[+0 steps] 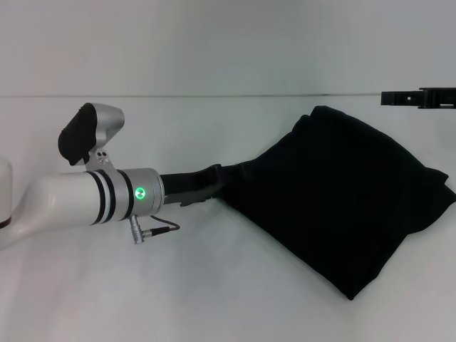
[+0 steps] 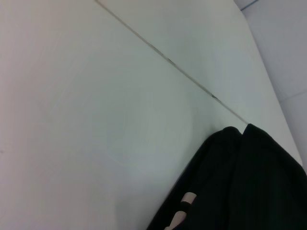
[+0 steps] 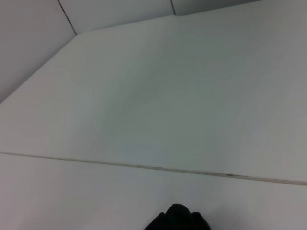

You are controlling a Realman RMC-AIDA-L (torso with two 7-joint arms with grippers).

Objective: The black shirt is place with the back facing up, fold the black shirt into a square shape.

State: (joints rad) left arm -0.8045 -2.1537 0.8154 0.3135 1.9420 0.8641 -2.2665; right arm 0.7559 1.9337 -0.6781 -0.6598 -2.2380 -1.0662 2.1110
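On the right half of the white tabletop (image 1: 214, 299) lies the black shirt (image 1: 342, 199), folded into a rough slanted square. The left pincer (image 1: 214, 187) reaches to its left edge and is closed on the cloth there. The right pincer (image 1: 420, 97) hangs apart above the far right corner; its opening I cannot tell.

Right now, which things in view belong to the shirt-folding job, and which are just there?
Job:
- black shirt, partly folded
- left end effector, at the shirt's left edge
- right end effector, at the far right, off the shirt

Just there:
- white table
- table seam
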